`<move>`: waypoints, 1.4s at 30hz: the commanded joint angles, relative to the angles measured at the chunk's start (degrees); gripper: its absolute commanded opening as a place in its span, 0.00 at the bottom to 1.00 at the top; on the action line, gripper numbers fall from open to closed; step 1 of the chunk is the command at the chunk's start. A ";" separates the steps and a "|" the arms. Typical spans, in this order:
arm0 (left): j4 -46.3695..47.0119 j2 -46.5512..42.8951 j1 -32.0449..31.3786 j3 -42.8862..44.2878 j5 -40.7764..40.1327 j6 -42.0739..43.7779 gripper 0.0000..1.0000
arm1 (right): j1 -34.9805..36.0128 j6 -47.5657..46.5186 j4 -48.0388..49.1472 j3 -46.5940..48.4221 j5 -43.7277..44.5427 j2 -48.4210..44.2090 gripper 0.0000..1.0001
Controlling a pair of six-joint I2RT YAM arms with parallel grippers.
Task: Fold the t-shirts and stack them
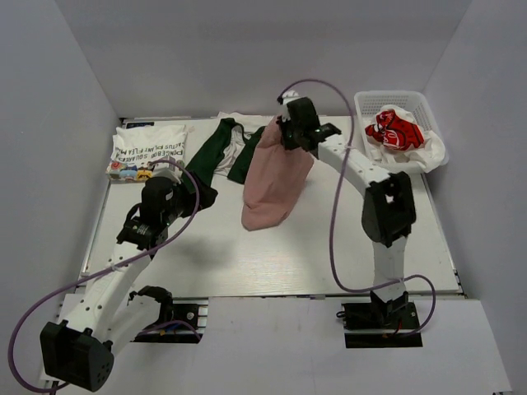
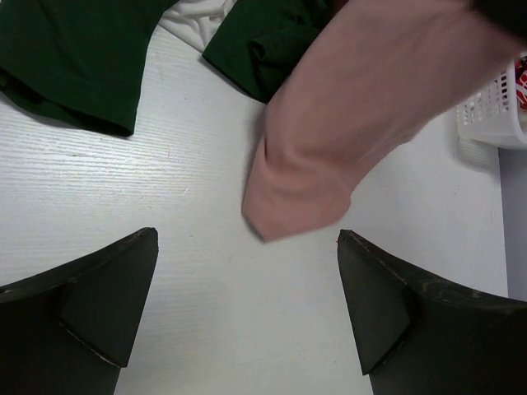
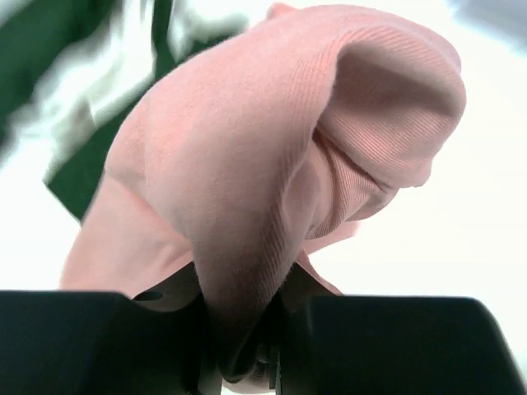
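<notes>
From the top external view, the right tool (image 1: 286, 130) is clenched on the upper end of the dusty pink t-shirt (image 1: 276, 177) near the far middle of the worktop (image 1: 247, 255); the shirt hangs down from it in a long bunch, its lower end lying on the white surface. Just left of it the green-sleeved white t-shirt (image 1: 222, 148) lies crumpled and unfolded, one dark sleeve touching the pink cloth. At the far left corner sits the lettered white t-shirt (image 1: 148, 151), folded into a neat rectangle with its cartoon figures along the near edge. At the far right the red-graphic white t-shirt (image 1: 397, 132) is heaped in the lattice basket (image 1: 391, 95), part of it spilling over the rim. The left tool (image 1: 171, 174) hovers near the green sleeve, holding nothing. In the left wrist view, the left tool (image 2: 247, 247) is released, its two dark fingers spread wide above bare worktop (image 2: 165, 189); the lower tip of the dusty pink t-shirt (image 2: 362, 107) reaches between them, with green cloth top left and a corner of the lattice basket (image 2: 494, 115) at the right edge. In the right wrist view, the right tool (image 3: 247, 346) pinches a fold of the dusty pink t-shirt (image 3: 272, 164), which bulges over the fingers; the green-sleeved white t-shirt (image 3: 82, 66) shows blurred behind
</notes>
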 commanded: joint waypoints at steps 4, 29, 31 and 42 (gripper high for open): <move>0.91 2.42 -0.21 0.93 0.02 -0.31 1.00 | -3.18 -1.50 4.19 6.73 18.56 -19.28 0.00; -0.39 25.80 0.32 19.02 -4.97 0.75 1.00 | -31.38 -3.82 15.37 1.82 28.15 -3.66 0.00; -3.64 29.91 0.32 23.50 -7.44 0.75 1.00 | -31.84 2.52 8.51 3.73 25.53 0.71 0.08; -7.61 54.14 0.32 48.19 -16.50 10.22 1.00 | -25.09 -2.20 4.53 0.43 16.65 -14.53 0.90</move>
